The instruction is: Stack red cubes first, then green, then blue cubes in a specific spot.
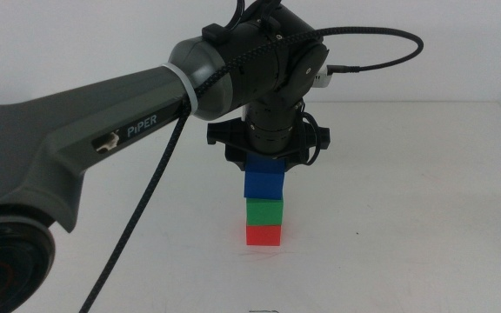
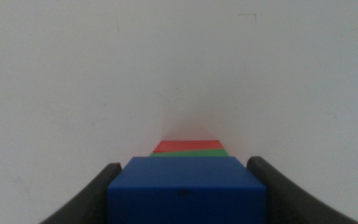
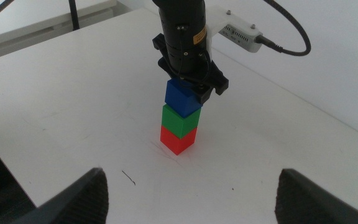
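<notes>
On the white table stands a three-cube stack: the red cube (image 1: 263,235) at the bottom, the green cube (image 1: 264,211) on it, and the blue cube (image 1: 263,183) on top. My left gripper (image 1: 266,169) reaches straight down over the stack, with its jaws shut on the blue cube (image 2: 185,190). In the left wrist view, slivers of green (image 2: 194,152) and red (image 2: 185,145) show past the blue one. The right wrist view shows the whole stack (image 3: 179,118) from a distance. My right gripper (image 3: 191,199) hangs open and holds nothing, well back from it.
The left arm's grey body (image 1: 103,130) and its black cable (image 1: 146,209) cross the left half of the middle view. A white adapter box with a cable (image 3: 241,34) sits on the left wrist. The white tabletop (image 1: 407,217) spreads around the stack.
</notes>
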Controlling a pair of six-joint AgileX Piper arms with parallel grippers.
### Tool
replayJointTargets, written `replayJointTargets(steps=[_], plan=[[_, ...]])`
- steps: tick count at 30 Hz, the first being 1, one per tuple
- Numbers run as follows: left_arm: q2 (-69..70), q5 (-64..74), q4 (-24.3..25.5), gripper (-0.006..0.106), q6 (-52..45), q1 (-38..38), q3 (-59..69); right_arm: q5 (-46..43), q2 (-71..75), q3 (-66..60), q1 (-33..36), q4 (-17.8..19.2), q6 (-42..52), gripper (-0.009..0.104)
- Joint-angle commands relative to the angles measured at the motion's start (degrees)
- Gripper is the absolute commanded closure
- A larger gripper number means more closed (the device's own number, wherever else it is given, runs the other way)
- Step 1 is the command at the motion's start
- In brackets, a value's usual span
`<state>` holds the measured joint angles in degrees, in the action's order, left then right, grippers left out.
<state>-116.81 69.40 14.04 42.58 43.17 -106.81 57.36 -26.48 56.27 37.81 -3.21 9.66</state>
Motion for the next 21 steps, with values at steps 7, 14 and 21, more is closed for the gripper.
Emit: replayJointTargets(steps=[7, 14, 21], plan=[[4.46, 6.21, 2.35, 0.027, -0.72, 0.03, -1.03, -3.95, -0.82, 1.21, -0.32, 0.33, 0.54, 0.013], [4.99, 6.16, 2.0, 0.015, -2.93, 0.03, -1.03, -3.95, -0.82, 1.21, -0.32, 0.33, 0.54, 0.013], [10.74, 5.74, 2.92, 0.011, -9.88, 0.03, -1.03, -3.95, -0.82, 1.21, -0.32, 0.33, 0.54, 0.013]])
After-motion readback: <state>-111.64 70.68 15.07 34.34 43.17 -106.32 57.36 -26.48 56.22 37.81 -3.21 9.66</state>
